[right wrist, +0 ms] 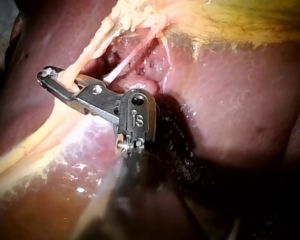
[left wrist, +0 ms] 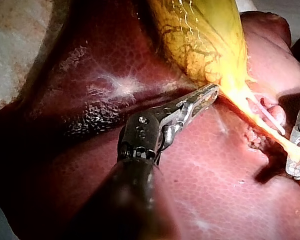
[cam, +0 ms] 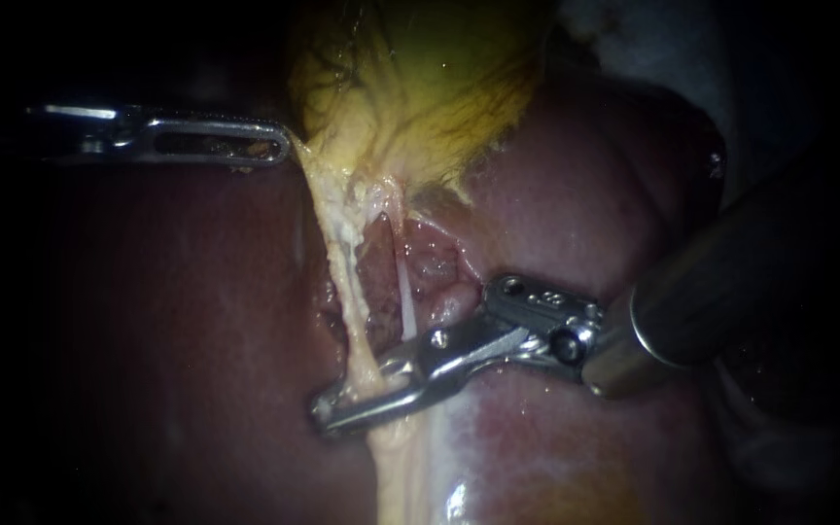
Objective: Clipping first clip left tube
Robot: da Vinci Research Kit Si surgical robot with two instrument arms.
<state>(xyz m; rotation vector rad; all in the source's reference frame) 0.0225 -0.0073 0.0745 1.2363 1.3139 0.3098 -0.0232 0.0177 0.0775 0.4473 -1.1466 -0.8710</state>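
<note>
Flanking left tube (cam: 342, 277): liver (cam: 177, 321), gallbladder (cam: 420, 87).

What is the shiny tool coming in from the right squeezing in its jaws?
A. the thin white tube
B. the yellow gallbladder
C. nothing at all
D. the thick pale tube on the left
D: the right instrument's jaws press from both sides on the left tube. The thin tube lies free beside it, and the left instrument holds the gallbladder.
</note>
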